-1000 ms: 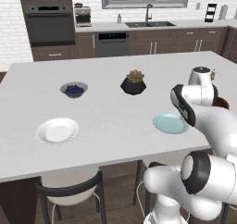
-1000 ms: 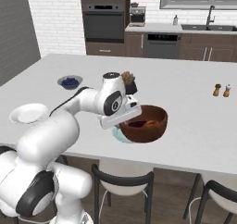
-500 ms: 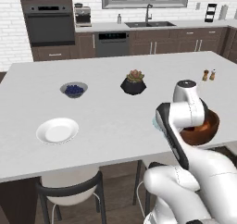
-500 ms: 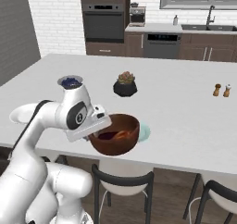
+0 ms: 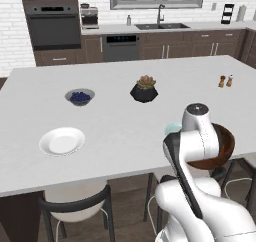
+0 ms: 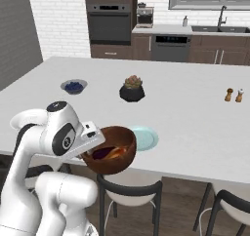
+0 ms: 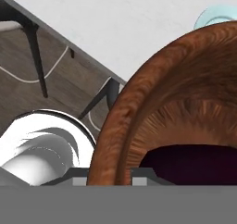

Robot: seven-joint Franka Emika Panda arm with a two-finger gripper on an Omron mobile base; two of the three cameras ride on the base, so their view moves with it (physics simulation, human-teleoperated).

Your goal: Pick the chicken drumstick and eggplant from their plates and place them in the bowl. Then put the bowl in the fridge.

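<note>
My gripper (image 6: 91,141) is shut on the near rim of the reddish-brown wooden bowl (image 6: 111,150), which hangs in the air just off the island's front edge. Inside the bowl lie the dark purple eggplant (image 6: 101,154) and the orange-brown chicken drumstick (image 6: 117,153). In the hand view the bowl's rim (image 7: 121,119) runs up between the fingertips, with the eggplant (image 7: 194,165) dark at its bottom. From the left base view the bowl (image 5: 223,147) shows behind the arm. The pale blue plate (image 6: 145,138) and the white plate (image 5: 62,141) sit bare on the counter. The fridge is out of view.
On the island stand a small grey bowl of blueberries (image 5: 80,97), a black plant pot (image 5: 144,90) and two shakers (image 5: 226,81). Stools (image 6: 131,193) line the island's near side below the bowl. Oven and sink run along the back wall.
The arm has carried the bowl from beside the pale blue plate back over the counter's front edge, toward the robot and slightly lower. The grip has stayed shut.
</note>
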